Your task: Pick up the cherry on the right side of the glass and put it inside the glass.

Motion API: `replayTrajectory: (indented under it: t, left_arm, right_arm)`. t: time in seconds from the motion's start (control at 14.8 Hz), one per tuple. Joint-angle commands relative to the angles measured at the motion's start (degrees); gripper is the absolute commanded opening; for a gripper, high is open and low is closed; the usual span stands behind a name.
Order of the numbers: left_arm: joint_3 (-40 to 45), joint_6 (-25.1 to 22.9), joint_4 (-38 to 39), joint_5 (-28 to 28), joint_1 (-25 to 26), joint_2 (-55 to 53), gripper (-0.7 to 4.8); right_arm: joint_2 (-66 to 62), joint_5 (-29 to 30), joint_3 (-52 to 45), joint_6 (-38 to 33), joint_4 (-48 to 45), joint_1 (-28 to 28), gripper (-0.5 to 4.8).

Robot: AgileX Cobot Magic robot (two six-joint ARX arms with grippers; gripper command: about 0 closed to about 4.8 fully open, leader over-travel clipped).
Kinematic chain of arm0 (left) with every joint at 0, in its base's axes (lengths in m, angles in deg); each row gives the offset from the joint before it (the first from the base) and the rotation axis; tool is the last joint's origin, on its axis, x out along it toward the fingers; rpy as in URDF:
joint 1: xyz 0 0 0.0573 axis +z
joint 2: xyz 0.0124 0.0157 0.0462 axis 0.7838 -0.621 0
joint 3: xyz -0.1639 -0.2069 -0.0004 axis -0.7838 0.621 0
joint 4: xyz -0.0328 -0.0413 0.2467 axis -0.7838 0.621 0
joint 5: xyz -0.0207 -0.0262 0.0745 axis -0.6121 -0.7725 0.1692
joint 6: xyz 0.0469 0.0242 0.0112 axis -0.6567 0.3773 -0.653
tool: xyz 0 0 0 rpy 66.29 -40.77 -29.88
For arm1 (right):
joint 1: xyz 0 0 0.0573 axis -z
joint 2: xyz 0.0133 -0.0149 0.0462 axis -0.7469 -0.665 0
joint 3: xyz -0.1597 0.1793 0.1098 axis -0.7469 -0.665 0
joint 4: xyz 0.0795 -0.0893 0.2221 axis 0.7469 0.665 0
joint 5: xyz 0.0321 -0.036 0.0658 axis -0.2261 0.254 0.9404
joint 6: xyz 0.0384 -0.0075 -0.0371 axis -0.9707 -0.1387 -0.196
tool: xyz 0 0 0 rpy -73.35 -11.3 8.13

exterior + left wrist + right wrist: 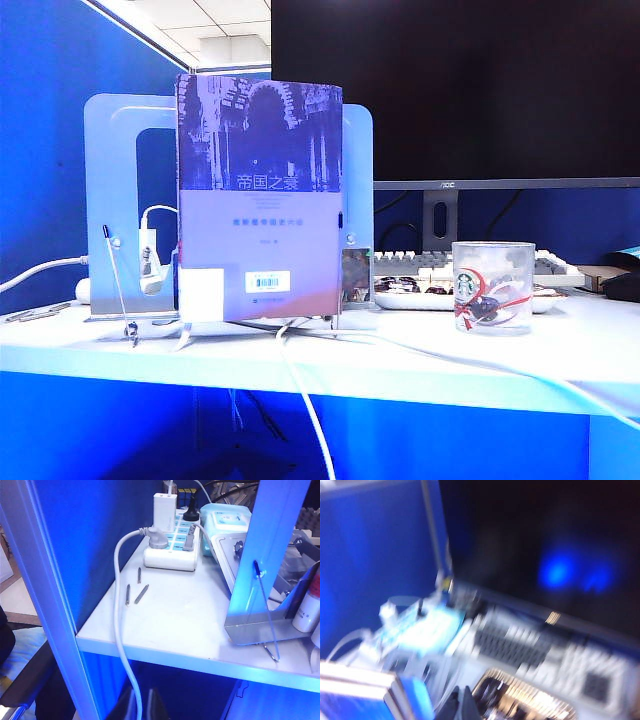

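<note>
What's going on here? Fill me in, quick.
The left gripper is holding the white cable. A small dark cherry seems to lie at the bottom of the glass, right of the book. The right gripper is shut, nothing visible in it, up over the keyboard; its view is blurred. The left gripper is up by the table's left corner.

Right wrist view blurred; keyboard (545, 650) smeared
</note>
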State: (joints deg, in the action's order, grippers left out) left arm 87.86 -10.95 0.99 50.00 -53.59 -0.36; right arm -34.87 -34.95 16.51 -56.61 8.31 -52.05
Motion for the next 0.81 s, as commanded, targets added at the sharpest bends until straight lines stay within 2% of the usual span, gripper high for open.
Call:
replayTrajectory:
  t: [0.07,0.61,0.81]
  left_arm:
    - [0.1,0.2,0.7,-0.3,0.0,0.2,0.53]
    - [0.1,0.2,0.7,-0.3,0.0,0.2,0.53]
    - [0.1,0.2,0.7,-0.3,0.0,0.2,0.53]
  right_arm:
    - [8.9,-2.5,0.2,0.0,1.1,0.0,-0.01]
    - [28.0,-15.6,-0.8,0.0,18.8,0.1,-0.01]
    - [33.2,-19.2,-11.1,0.0,14.8,0.1,-0.01]
